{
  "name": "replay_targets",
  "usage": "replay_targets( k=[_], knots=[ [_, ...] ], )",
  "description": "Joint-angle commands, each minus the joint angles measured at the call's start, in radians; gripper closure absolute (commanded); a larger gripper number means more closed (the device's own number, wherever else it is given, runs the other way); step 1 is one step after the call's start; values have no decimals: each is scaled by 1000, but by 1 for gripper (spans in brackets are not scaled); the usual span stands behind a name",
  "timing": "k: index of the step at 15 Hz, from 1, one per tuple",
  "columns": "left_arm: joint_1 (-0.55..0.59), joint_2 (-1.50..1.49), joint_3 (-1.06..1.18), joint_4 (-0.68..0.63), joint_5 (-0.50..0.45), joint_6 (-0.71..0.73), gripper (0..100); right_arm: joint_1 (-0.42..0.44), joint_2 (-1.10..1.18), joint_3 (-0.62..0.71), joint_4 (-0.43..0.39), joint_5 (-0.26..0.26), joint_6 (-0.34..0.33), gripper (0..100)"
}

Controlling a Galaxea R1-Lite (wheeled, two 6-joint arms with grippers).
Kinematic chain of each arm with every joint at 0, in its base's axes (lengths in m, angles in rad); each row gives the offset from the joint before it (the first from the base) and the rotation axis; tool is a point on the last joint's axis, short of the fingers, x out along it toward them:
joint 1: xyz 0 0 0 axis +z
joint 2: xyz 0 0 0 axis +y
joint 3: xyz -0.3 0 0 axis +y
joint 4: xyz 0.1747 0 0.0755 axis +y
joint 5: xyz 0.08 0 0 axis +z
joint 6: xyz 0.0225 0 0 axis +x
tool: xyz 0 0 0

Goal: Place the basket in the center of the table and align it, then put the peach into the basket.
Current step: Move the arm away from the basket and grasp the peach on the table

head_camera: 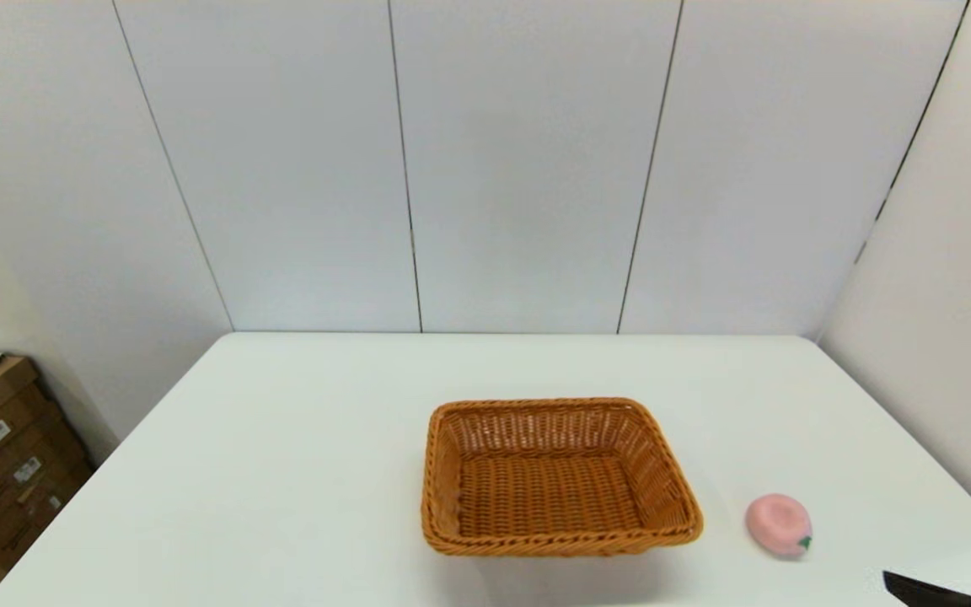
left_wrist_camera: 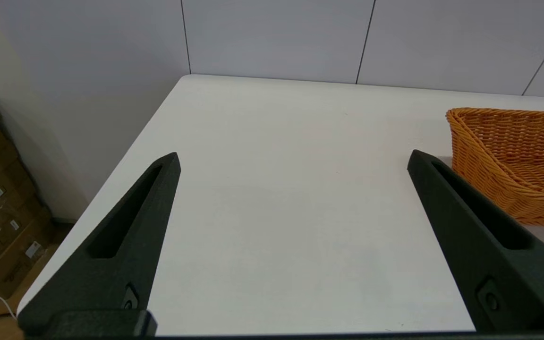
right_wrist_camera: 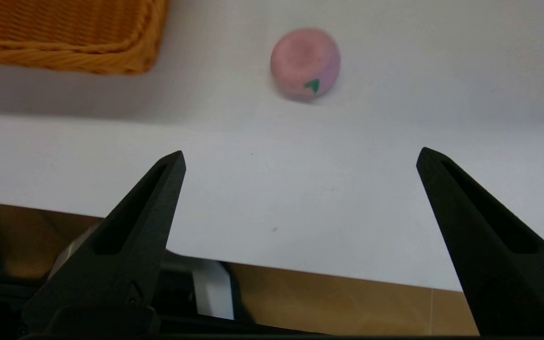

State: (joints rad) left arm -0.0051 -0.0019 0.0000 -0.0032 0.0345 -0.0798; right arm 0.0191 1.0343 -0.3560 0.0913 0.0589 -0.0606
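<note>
Left pincer (fingers spread wide) hangs over table beside basket.

The head camera is looking forward and down from above the near edge of the table, taking in the whole top up to the grey wall panels. The left wrist camera is sitting low over the table's left part, facing the far left corner, between its own fingers. The right wrist camera is hanging over the near right edge, looking steeply down. All three views are sharing the basket; head and right wrist views are also sharing the peach.
</note>
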Motion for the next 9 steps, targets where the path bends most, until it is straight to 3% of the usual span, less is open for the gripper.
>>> replay_targets(
  k=[1,3,5,7,9],
  knots=[
    [-1,0,0,0,2,-2,0,21,661,15,-446,7,16,0],
    [1,0,0,0,1,-2,0,15,813,80,-694,1,16,0],
    [1,0,0,0,2,-2,0,12,917,112,-866,-5,31,0],
    [-1,0,0,0,1,-2,0,12,971,130,-961,-25,48,0],
    [-1,0,0,0,1,-2,0,12,980,127,-966,-28,53,0]
  ],
)
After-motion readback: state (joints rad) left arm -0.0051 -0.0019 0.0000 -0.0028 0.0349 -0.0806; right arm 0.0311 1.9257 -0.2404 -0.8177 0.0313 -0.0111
